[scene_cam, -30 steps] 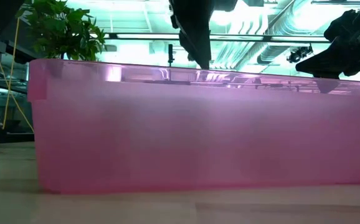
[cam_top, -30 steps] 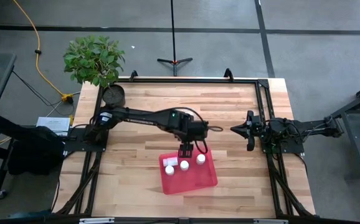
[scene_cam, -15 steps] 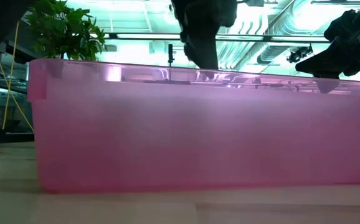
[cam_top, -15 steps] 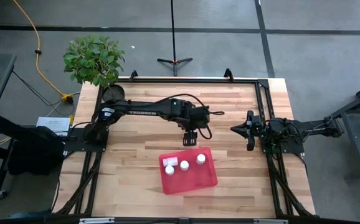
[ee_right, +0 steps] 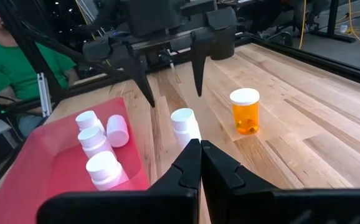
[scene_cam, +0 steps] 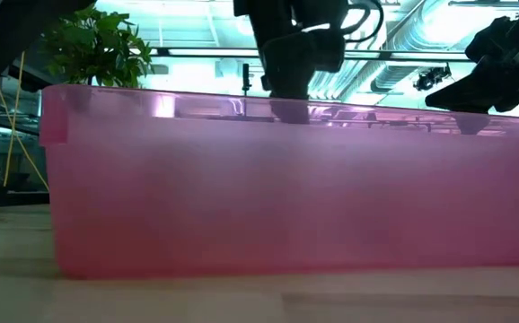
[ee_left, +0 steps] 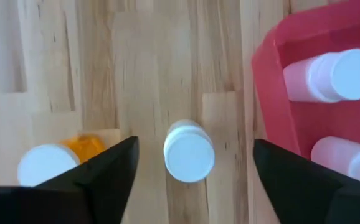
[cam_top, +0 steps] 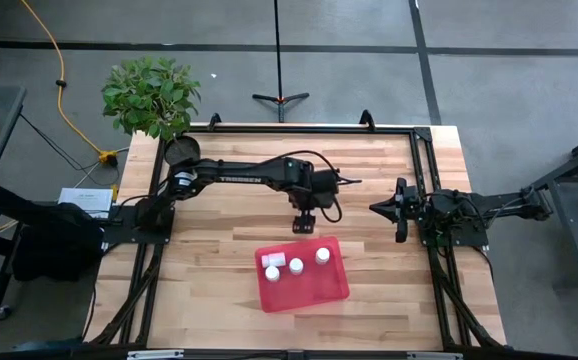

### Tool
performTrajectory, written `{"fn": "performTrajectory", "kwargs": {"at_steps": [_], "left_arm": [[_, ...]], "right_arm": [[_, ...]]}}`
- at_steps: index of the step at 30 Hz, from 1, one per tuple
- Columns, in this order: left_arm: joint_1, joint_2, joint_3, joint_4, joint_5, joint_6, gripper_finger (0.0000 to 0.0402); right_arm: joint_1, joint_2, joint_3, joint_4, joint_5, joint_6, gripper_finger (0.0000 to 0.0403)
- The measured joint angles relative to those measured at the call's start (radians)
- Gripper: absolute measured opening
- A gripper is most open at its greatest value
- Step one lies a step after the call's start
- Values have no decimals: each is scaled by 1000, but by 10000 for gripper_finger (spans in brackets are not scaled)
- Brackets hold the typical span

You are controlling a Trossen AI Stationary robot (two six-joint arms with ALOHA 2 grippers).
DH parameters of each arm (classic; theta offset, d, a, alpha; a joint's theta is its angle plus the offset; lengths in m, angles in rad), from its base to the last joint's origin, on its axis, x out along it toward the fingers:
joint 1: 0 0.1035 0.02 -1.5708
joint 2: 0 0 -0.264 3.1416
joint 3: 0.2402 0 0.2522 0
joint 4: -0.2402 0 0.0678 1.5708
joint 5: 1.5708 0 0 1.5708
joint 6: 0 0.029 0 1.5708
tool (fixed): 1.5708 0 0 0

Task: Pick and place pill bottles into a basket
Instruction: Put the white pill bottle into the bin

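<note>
Right wrist view: four white bottles [ee_right: 99, 146] sitting in the basket [ee_right: 49, 180]. White bottle [ee_left: 189, 151] and amber bottle [ee_right: 245, 111] waiting on the desk [ee_left: 161, 68]; left gripper [ee_left: 192, 163] hovering, fingers wide; right gripper [ee_right: 200, 162] parked, fingers together.

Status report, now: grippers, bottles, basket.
Left gripper open, poised above a white bottle outside the basket. Right gripper shut, parked at the table's right. Four bottles in the basket; orange bottle still out. Nothing blocking.
</note>
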Motion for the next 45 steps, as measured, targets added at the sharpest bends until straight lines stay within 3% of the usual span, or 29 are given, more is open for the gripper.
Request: {"fn": "performTrajectory", "kwargs": {"at_steps": [5,12,26,45], "left_arm": [[0,0,-10,-8,-7,8,395],[0,0,-70,23,-12,20,376],[0,0,-177,100,-13,-4,393],[0,23,-178,174,-12,-4,386]], "right_arm": [[0,8,0,0,3,0,0],[0,13,0,0,3,0,0],[0,13,0,0,6,0,0],[0,13,0,0,6,0,0]]}}
